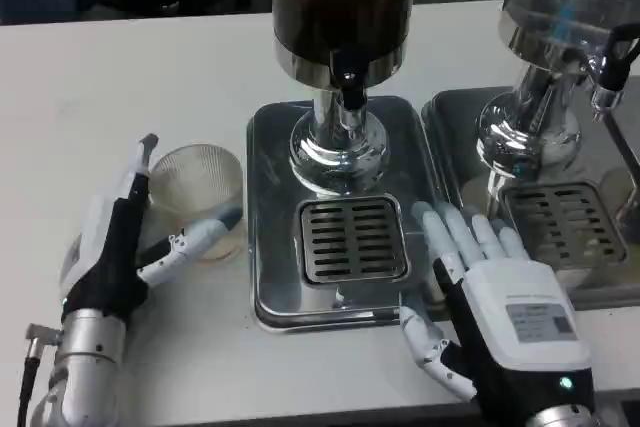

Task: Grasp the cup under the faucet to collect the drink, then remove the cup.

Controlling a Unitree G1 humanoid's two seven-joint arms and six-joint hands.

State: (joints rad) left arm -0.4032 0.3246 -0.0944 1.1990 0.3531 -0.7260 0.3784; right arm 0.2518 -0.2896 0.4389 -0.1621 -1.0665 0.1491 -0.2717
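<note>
A clear ribbed cup stands on the white table, left of the steel drip tray. My left hand lies open around it, one finger up its far left side and the thumb across its near side, close to the glass. The dark drink dispenser rises over the tray, its black faucet above the slotted grate, which is bare. My right hand hovers flat with fingers spread at the tray's right edge, holding nothing.
A second dispenser with a clear tank stands at the right on its own steel tray with a grate. Bare white table lies to the left and behind the cup.
</note>
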